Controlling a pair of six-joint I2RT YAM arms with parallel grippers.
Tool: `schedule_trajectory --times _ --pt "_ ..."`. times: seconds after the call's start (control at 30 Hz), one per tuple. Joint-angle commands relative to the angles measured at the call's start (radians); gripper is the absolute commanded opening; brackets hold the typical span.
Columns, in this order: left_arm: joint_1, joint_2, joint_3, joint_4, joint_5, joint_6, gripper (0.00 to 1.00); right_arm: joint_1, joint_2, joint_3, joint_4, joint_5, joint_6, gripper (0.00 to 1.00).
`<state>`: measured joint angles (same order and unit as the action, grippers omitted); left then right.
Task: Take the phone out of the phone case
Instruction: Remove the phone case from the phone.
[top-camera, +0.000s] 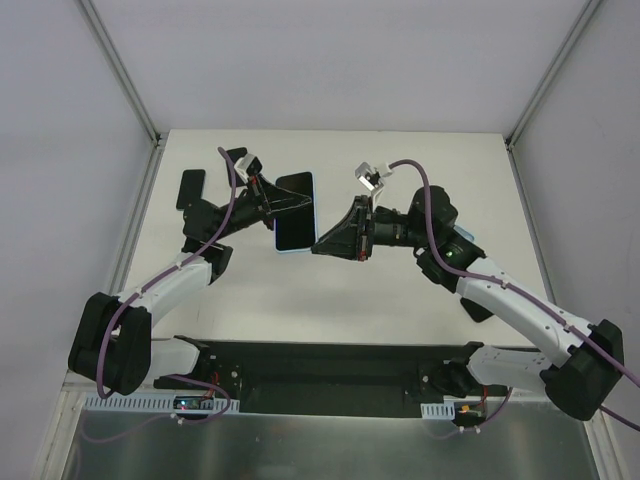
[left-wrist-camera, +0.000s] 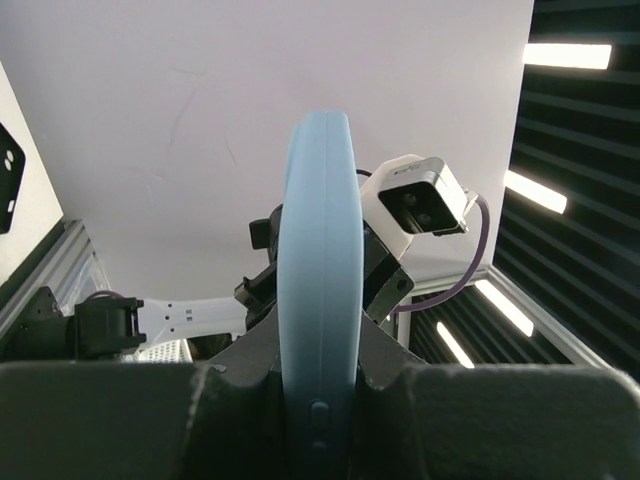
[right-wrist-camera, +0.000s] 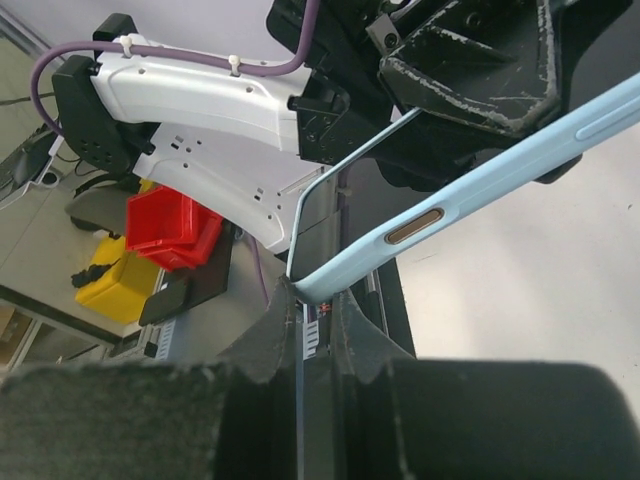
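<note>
The phone (top-camera: 293, 208), dark screen up, sits in a light blue phone case (top-camera: 296, 250) and is held above the white table (top-camera: 420, 170). My left gripper (top-camera: 268, 200) is shut across the case from the left; in the left wrist view the case (left-wrist-camera: 320, 250) stands edge-on between the fingers of that gripper (left-wrist-camera: 320, 400). My right gripper (top-camera: 322, 245) is shut on the case's near right corner. In the right wrist view the fingertips of that gripper (right-wrist-camera: 315, 300) pinch the blue corner (right-wrist-camera: 330, 285), and the phone's thin edge (right-wrist-camera: 345, 165) shows beside the case rim.
A flat black object (top-camera: 192, 188) lies on the table at the far left, behind the left arm. A black mat (top-camera: 320, 365) runs along the near edge between the arm bases. White walls enclose the table on three sides.
</note>
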<state>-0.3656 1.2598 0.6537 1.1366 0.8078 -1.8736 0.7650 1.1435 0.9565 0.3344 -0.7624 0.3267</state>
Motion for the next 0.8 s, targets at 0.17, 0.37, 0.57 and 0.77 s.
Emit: schedule_trajectory --times 0.17,0.37,0.57,0.77 --pt "-0.033 -0.045 0.049 -0.044 0.022 -0.052 0.0 -0.003 0.062 0.094 0.135 -0.043 -0.129 0.01" --pt "-0.032 -0.068 0.064 -0.084 0.016 -0.001 0.0 -0.032 0.078 0.102 0.038 0.069 -0.055 0.01" --pt "-0.006 -0.083 0.092 -0.187 -0.007 0.167 0.0 -0.039 0.003 0.096 -0.146 0.268 0.104 0.63" --pt "0.016 -0.033 0.08 -0.051 -0.053 0.159 0.0 -0.043 -0.168 -0.105 -0.011 0.495 0.357 0.59"
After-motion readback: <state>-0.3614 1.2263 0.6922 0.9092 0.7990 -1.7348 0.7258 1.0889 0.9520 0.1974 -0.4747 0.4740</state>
